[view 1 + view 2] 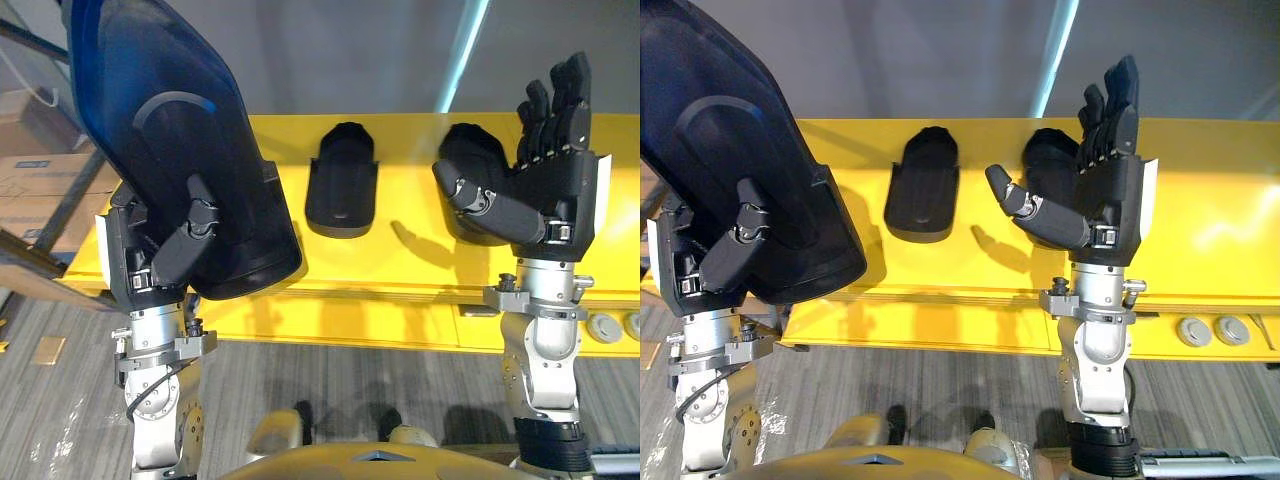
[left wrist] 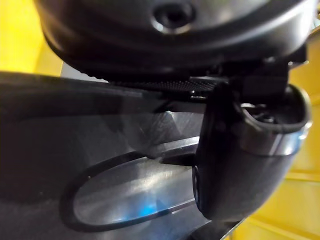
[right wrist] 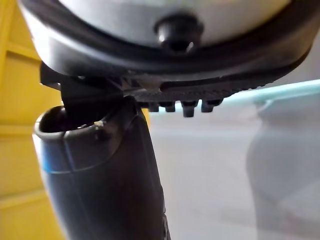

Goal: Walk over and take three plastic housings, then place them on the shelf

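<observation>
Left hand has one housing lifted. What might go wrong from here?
The held housing is large and the left hand grips it only near one end, so it may tip or slip. The open right hand hovers by the right housing on the yellow table and might push it away.

Bright light flooded the yellow tabletop (image 1: 420, 275), the right hand (image 1: 555, 195) casting a soft shadow (image 1: 408, 238), a blue sheen on the raised housing (image 1: 160, 120).
</observation>
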Robot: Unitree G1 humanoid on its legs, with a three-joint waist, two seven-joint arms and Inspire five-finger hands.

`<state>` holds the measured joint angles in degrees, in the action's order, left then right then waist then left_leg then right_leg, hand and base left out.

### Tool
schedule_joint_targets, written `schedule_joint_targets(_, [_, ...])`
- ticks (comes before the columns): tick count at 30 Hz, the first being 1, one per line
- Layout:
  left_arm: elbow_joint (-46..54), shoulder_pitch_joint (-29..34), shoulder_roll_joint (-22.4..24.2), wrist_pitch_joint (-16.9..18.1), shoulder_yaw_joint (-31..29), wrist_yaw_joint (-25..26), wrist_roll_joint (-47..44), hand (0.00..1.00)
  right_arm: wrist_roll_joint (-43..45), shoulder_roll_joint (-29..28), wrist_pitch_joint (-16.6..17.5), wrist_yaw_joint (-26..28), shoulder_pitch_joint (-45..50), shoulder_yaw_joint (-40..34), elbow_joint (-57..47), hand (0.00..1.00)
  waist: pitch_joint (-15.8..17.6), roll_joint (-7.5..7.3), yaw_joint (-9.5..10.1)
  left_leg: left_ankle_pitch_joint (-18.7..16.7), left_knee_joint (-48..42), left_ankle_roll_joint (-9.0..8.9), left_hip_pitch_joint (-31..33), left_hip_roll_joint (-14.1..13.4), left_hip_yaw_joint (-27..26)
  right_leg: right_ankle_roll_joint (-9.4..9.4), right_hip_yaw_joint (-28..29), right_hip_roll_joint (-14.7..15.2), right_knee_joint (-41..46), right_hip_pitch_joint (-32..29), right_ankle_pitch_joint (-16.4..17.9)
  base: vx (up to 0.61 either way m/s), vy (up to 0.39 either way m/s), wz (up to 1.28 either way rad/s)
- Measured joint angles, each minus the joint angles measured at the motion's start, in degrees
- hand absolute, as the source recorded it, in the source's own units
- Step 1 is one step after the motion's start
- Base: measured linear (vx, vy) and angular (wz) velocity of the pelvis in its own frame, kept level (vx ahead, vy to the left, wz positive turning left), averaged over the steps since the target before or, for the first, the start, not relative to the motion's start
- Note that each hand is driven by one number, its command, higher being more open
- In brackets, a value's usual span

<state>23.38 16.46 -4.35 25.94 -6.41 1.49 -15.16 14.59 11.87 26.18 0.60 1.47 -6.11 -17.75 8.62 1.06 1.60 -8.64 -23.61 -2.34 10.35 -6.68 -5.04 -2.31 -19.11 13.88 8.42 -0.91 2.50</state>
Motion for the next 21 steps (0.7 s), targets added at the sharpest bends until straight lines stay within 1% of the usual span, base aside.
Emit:
schedule_joint_targets(1, [0.0,0.1,0.0,0.0,0.0,-0.5,0.1,0.0,0.8,-0.1,0.0,0.9,-0.1,0.1,0.0,1.0,0.3,-0.55,-0.26,0.5,-1.6,-0.2,0.6,-1.9,-0.1,-0.97,0.1,2.4,1.0,-0.1,0.2,-0.08,0.335,0.2])
schedule_joint_targets(2, [0.0,0.4,-0.1,0.0,0.1,-1.2,0.5,0.0,2.9,-0.2,0.0,2.3,-0.1,0.2,0.1,1.0,0.5,-0.8,-0.52,2.3,-2.1,0.05,0.6,-4.0,0.9,-3.18,1.0,5.5,2.6,-0.5,0.3,-0.07,0.374,0.06])
schedule_joint_targets(3, [0.0,0.9,-0.1,0.0,0.1,-1.3,1.0,0.0,4.2,-0.1,0.1,3.1,-0.1,0.4,0.2,1.0,0.3,-0.43,-0.49,3.8,-2.0,0.2,0.3,-4.4,1.7,-4.63,2.0,6.8,3.3,-1.1,0.5,-0.08,0.582,-0.17])
schedule_joint_targets(4, [0.0,2.3,-0.1,0.1,0.0,-1.3,2.6,0.0,5.9,0.4,0.5,4.4,-0.1,0.6,0.7,1.0,-0.5,1.02,-0.55,9.1,-1.5,0.35,-0.8,-5.1,4.1,-7.27,4.2,8.5,4.6,-2.4,0.7,-0.06,0.553,-0.39])
schedule_joint_targets(5, [-0.4,3.8,-0.3,0.1,-0.1,-1.8,3.7,0.0,6.3,1.2,0.8,5.2,0.0,0.6,1.8,1.0,-1.5,2.76,-0.72,5.9,-1.2,-3.02,-2.1,-3.7,4.6,-8.52,6.3,10.3,4.2,-2.9,0.3,-0.07,0.606,-0.33])
schedule_joint_targets(6, [-0.4,4.3,-0.6,0.0,-0.3,-2.0,4.3,0.0,6.3,1.3,0.8,5.3,0.1,0.6,2.3,1.0,-1.8,3.3,-1.27,2.8,-1.0,-3.88,-2.4,-3.2,3.4,-8.61,7.5,10.7,3.2,-2.6,0.2,-0.06,0.649,0.03])
schedule_joint_targets(7, [-0.4,4.4,-1.9,0.0,-0.7,-3.1,4.6,0.0,6.2,1.2,0.8,5.3,0.6,0.5,3.1,1.0,-2.1,3.65,-2.49,-2.5,0.3,-6.79,-3.1,-2.4,1.1,-9.07,9.2,11.3,1.0,-1.6,-0.8,-0.07,0.719,0.19])
schedule_joint_targets(8, [-0.9,3.6,-4.1,-0.1,-1.8,-4.5,4.3,0.0,5.8,0.0,0.5,5.2,0.3,0.9,4.9,1.0,-0.9,1.45,-2.27,-4.5,-0.8,-6.91,-3.4,-0.8,-1.3,-8.87,11.2,13.1,-0.8,-0.8,-3.2,-0.08,0.642,0.0])
schedule_joint_targets(9, [-1.1,3.9,-4.9,-0.6,-2.3,-5.0,4.0,0.0,5.1,-0.5,0.1,5.1,0.3,1.5,5.8,1.0,-0.6,0.81,-1.49,-5.5,-1.7,-6.59,-3.5,-1.0,-2.3,-8.71,11.4,12.9,-1.3,-0.9,-5.1,-0.08,0.412,-0.45])
schedule_joint_targets(10, [-1.7,4.1,-5.6,-1.4,-3.3,-5.4,3.9,0.0,3.6,-0.8,-0.5,5.2,0.4,2.7,6.9,1.0,-0.4,0.23,-0.48,-7.0,-3.9,-6.14,-3.2,-1.4,-3.1,-9.32,9.7,12.4,-2.0,-0.9,-9.0,-0.08,0.291,-0.65])
schedule_joint_targets(11, [-3.4,4.2,-5.9,-2.0,-4.4,-6.0,4.0,0.0,3.7,-0.9,-0.9,5.9,0.6,4.2,7.4,1.0,-0.4,0.12,0.13,-8.1,-5.3,-5.37,-3.0,-3.1,-4.1,-9.2,7.4,10.9,-2.8,-0.9,-13.3,-0.12,0.312,-0.53])
schedule_joint_targets(12, [-4.3,4.2,-5.9,-2.7,-5.4,-6.7,3.5,0.0,3.7,-1.0,-0.9,6.4,0.6,5.1,7.3,1.0,-0.3,0.43,-0.03,-8.2,-4.5,-5.01,-3.3,-4.2,-4.5,-8.66,5.5,9.6,-1.3,-1.2,-12.2,-0.09,0.172,-0.33])
schedule_joint_targets(13, [-5.2,4.2,-6.0,-3.3,-6.0,-7.4,2.2,0.0,3.7,-1.0,-0.9,7.0,0.6,5.4,7.0,1.0,-0.6,-0.12,-0.23,-7.5,-2.4,-4.51,-4.1,-4.5,-4.7,-8.33,4.3,7.5,0.9,-1.3,-9.2,-0.02,0.109,-0.12])
schedule_joint_targets(14, [-5.4,4.2,-6.2,-4.4,-6.0,-7.7,-0.2,0.0,3.7,-1.0,-0.7,6.9,0.6,5.1,6.0,1.0,-1.0,-0.62,-0.45,-5.8,0.5,-4.62,-5.0,-4.3,-4.8,-8.41,4.1,4.2,1.5,-0.9,-5.2,0.06,0.033,0.0])
schedule_joint_targets(15, [-5.4,3.4,-6.4,-4.9,-5.5,-7.8,-1.2,0.0,3.7,-0.9,0.1,6.8,0.5,4.1,5.0,1.0,-1.4,-1.08,-0.7,-3.7,3.0,-4.97,-4.9,-3.7,-4.5,-7.79,4.3,1.6,-0.4,-0.7,-2.8,0.08,0.025,0.16])
schedule_joint_targets(16, [-5.4,2.5,-6.4,-5.3,-4.9,-7.5,-1.1,0.0,3.7,-0.9,0.5,6.8,0.4,3.2,4.4,1.0,-1.4,-0.86,-1.31,-2.9,3.7,-4.93,-4.4,-3.3,-3.7,-7.74,5.6,1.0,-2.0,-0.3,-3.0,0.05,0.001,0.53])
schedule_joint_targets(17, [-5.3,0.6,-6.7,-6.3,-3.4,-6.5,-0.5,0.0,3.8,-0.8,0.8,6.5,0.4,1.8,4.1,1.0,-1.8,-1.15,-2.41,-1.2,5.2,-4.83,-3.5,-2.5,-2.3,-7.73,5.3,0.7,-3.8,0.1,-4.1,0.02,-0.012,0.58])
schedule_joint_targets(19, [-5.3,-1.9,-6.7,-7.2,-0.7,-4.7,0.5,0.0,3.7,-0.8,0.6,6.1,0.4,0.2,4.2,1.0,-1.7,-0.17,-2.58,0.7,7.6,-5.11,-3.2,-2.1,-1.2,-7.86,4.7,0.6,-4.9,0.0,-4.6,0.0,-0.026,0.43])
schedule_joint_targets(21, [-5.3,-3.7,-6.3,-8.2,1.9,-2.3,3.0,0.0,3.7,-0.4,-0.3,5.1,0.5,-0.7,4.1,1.0,-2.0,1.74,-3.35,3.1,11.2,-5.57,-3.6,-2.2,0.2,-7.75,3.5,-0.1,-5.4,0.0,-4.6,0.01,-0.063,0.3])
